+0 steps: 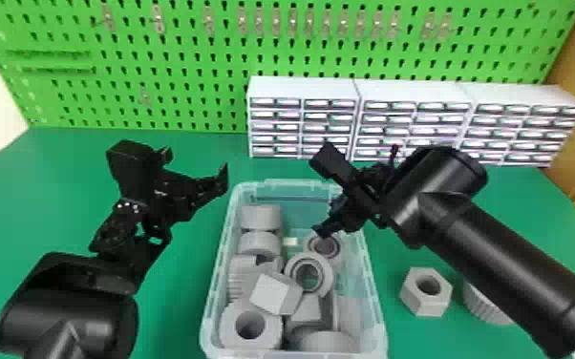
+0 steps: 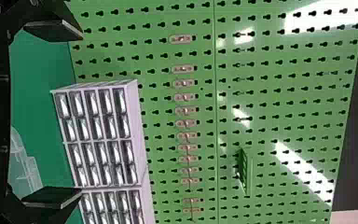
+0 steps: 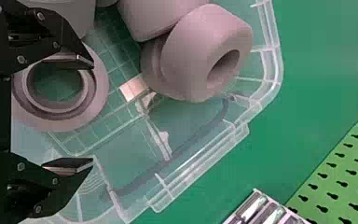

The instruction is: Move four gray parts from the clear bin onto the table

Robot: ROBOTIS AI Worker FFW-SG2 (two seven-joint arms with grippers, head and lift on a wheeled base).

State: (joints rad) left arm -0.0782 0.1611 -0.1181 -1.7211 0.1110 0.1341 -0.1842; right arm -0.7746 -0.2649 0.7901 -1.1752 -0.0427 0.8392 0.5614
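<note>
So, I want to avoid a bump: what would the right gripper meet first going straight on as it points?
The right gripper points down into the bin and would probably meet the gray ring first, though depth is unclear.

Counted: one clear bin, holding at least nine gray parts — exact total obscured by overlap. On the one green table: two more gray parts — one hexagonal part, one ribbed part. Drawer cabinets: three. Green pegboard: one, its upper row bearing fifteen metal clips. Grippers: two, left gripper and right gripper.
</note>
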